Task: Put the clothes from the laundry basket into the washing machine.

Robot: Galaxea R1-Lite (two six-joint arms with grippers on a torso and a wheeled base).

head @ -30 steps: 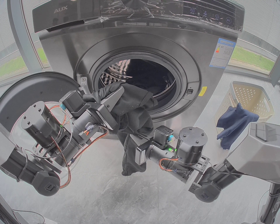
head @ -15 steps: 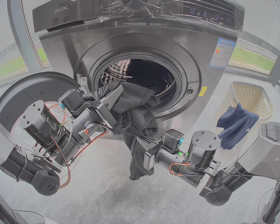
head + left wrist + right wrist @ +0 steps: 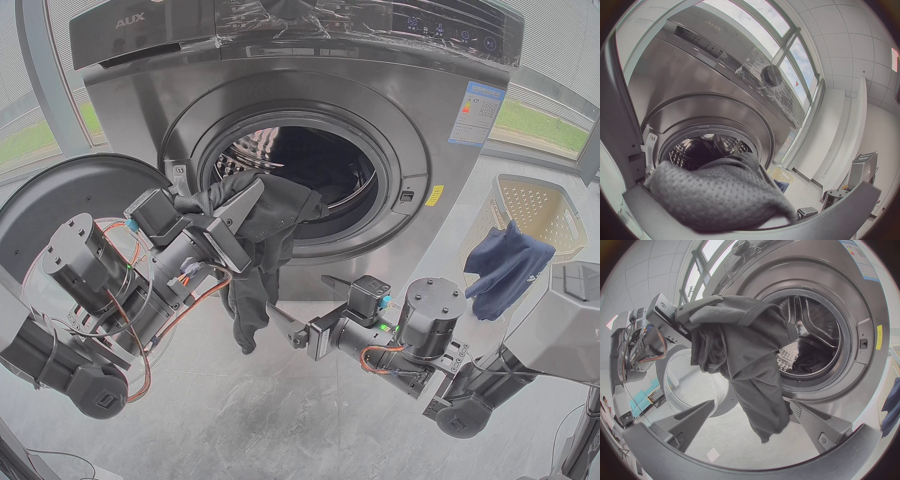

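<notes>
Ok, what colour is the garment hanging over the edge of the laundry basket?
Navy blue. The garment draped over the basket shows best in the head view.

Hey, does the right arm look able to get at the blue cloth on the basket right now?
Probably yes. The blue cloth hangs over the basket rim beside the right arm, nothing between them, and its jaws are open and empty, though pointing away.

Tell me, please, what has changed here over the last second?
The right gripper opened and let go of the black mesh garment's hanging end, which swung toward the robot's left. The left gripper stays shut on its upper part at the grey washing machine's open mouth; the dark blue garment still drapes over the beige plastic laundry basket's rim.
</notes>
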